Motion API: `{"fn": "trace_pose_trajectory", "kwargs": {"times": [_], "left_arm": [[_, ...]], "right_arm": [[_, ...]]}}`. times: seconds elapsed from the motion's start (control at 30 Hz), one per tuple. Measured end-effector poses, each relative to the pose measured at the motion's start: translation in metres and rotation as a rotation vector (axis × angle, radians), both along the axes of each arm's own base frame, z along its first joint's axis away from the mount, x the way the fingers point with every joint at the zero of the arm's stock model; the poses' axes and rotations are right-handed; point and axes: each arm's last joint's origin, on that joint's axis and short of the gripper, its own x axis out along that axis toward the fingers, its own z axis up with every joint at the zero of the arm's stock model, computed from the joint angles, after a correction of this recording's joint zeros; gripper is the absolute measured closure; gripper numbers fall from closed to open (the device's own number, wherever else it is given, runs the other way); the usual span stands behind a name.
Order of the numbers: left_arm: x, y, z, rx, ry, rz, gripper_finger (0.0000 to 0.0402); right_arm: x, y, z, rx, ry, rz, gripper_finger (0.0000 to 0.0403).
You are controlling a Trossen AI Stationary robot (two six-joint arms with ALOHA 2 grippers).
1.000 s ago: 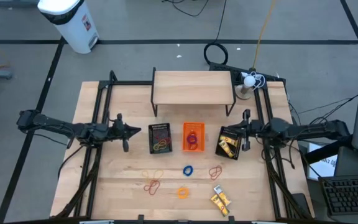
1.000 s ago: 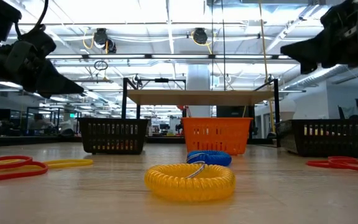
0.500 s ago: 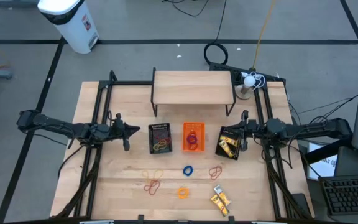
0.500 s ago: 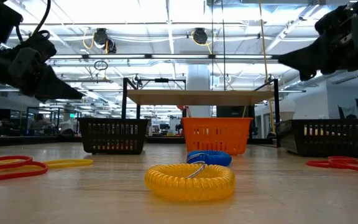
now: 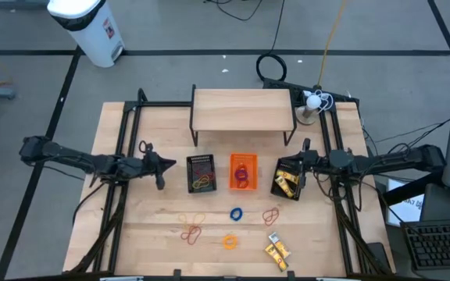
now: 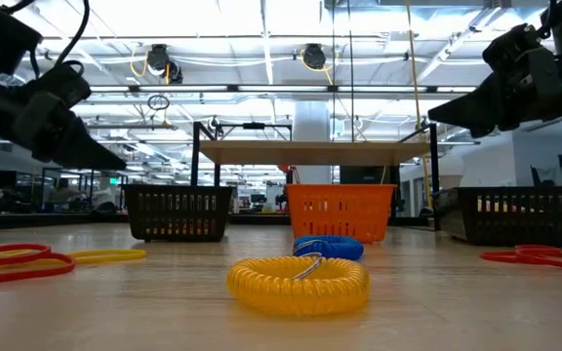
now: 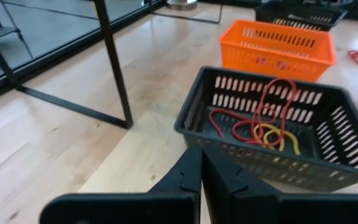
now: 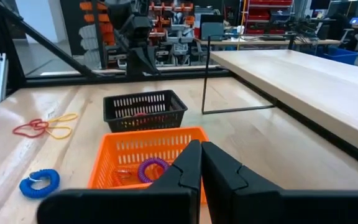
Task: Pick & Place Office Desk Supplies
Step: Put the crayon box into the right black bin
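Closed left gripper (image 5: 171, 162) beside mesh tray (image 5: 201, 173)

The high view is looking straight down from well above, taking in the whole counter (image 5: 147, 234), both arms and the floor around it. The low view is sitting at counter height, facing level across the surface into the room, very near a yellow coil (image 6: 298, 283). The left wrist view is looking forward and down, close over a black tray (image 7: 272, 130), with the orange tray (image 7: 277, 48) beyond. The right wrist view is facing across the counter toward the left arm. All four views are sharing the orange tray in the middle of the counter.
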Motion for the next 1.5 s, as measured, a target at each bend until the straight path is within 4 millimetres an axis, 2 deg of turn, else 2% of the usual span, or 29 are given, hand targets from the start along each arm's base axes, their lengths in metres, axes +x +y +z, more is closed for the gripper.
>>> {"fn": "trace_pose_trajectory", "kwargs": {"times": [0.7, 0.87, 0.97, 1.0, 1.13, 1.2, 1.27, 1.37, 1.5], "left_arm": [[0.0, 0.0, -0.002, 0.012, 0.022, 0.008, 0.0392], [0.001, 0.0, -0.002, -0.002, 0.016, 0.005, 0.0396], [0.001, -0.001, -0.002, -0.014, 0.014, -0.011, 0.0399], [0.001, -0.001, -0.002, -0.015, 0.012, -0.013, 0.0397], [0.001, -0.001, -0.001, -0.021, 0.003, -0.015, 0.0385], [0.001, -0.001, -0.001, -0.031, -0.001, -0.011, 0.0384], [0.001, -0.001, -0.001, -0.039, -0.005, -0.011, 0.0384], [0.001, -0.001, -0.001, -0.051, -0.005, -0.025, 0.0391], [0.001, -0.002, -0.001, -0.06, -0.005, -0.034, 0.0399]], "right_arm": [[0.003, 0.0, 0.0, -0.003, -0.007, 0.003, 0.0399], [0.004, 0.002, 0.007, 0.041, -0.08, 0.026, 0.0399], [0.006, 0.008, -0.003, 0.059, 0.036, 0.074, 0.0401], [0.008, 0.011, -0.004, 0.063, 0.101, 0.091, 0.0402], [0.024, 0.03, 0.025, 0.09, 0.18, 0.148, 0.0402], [0.03, 0.043, 0.029, 0.096, 0.29, 0.175, 0.0402], [0.036, 0.059, 0.032, 0.096, 0.391, 0.215, 0.0402], [0.046, 0.086, 0.048, 0.129, 0.452, 0.238, 0.0402], [0.054, 0.121, 0.047, 0.136, 0.607, 0.258, 0.0402]]}}
